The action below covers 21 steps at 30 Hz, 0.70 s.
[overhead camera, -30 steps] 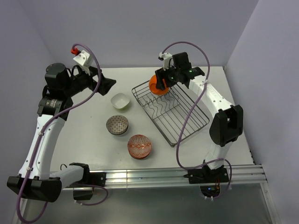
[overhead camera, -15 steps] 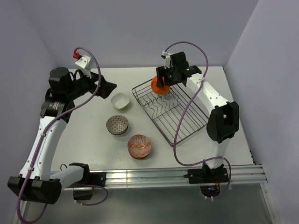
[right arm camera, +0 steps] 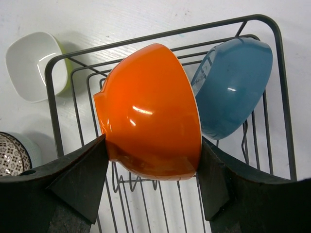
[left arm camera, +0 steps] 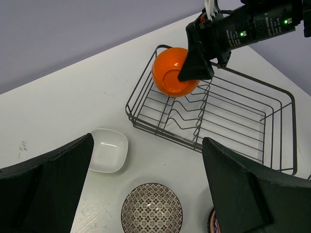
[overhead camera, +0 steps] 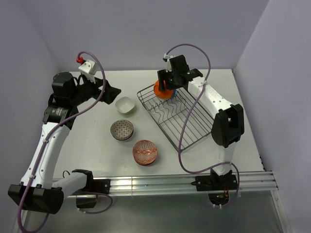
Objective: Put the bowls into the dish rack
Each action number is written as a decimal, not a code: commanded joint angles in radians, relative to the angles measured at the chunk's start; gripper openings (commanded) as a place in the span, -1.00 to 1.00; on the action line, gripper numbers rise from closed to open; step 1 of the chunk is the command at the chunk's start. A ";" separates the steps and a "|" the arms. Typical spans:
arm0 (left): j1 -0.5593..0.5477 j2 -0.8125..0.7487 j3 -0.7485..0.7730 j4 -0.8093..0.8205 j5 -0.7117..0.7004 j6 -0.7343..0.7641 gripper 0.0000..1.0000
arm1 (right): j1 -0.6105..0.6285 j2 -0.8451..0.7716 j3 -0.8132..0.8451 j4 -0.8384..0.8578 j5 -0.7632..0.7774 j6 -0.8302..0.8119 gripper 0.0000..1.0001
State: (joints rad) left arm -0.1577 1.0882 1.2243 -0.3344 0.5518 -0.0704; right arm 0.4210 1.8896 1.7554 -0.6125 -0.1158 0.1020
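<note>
Five bowls and one dish rack [left arm camera: 243, 116] are in view. The right gripper [overhead camera: 164, 88] clasps the orange bowl [right arm camera: 150, 126], tilted over the rack's far corner, just beside the blue bowl [right arm camera: 233, 87] standing inside. Three sit on the table [overhead camera: 87, 141]: a white bowl [overhead camera: 125, 104], a dark patterned bowl [overhead camera: 121, 129] and a red patterned bowl [overhead camera: 145, 152]. The left gripper [overhead camera: 112, 90] gapes, released.

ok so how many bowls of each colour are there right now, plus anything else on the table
orange bowl: 1
blue bowl: 1
white bowl, lime outside: 1
dark patterned bowl: 1
red patterned bowl: 1
dish rack: 1
total: 5 bowls showing, 1 rack
</note>
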 commanded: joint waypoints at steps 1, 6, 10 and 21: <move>-0.002 -0.030 -0.002 0.031 -0.013 -0.005 0.99 | 0.013 0.011 0.058 0.048 0.054 0.016 -0.89; -0.002 -0.027 -0.003 0.034 -0.013 -0.005 0.99 | 0.024 0.031 0.061 0.049 0.079 0.016 -0.83; -0.002 -0.027 -0.009 0.031 -0.016 0.000 0.99 | 0.030 0.049 0.073 0.051 0.097 0.019 -0.71; -0.002 -0.021 -0.020 0.028 -0.036 0.014 0.99 | 0.044 0.097 0.098 0.049 0.156 0.024 -0.49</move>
State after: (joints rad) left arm -0.1577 1.0870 1.2079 -0.3347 0.5262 -0.0647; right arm 0.4553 1.9839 1.7992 -0.6132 -0.0154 0.1150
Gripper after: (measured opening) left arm 0.995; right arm 0.729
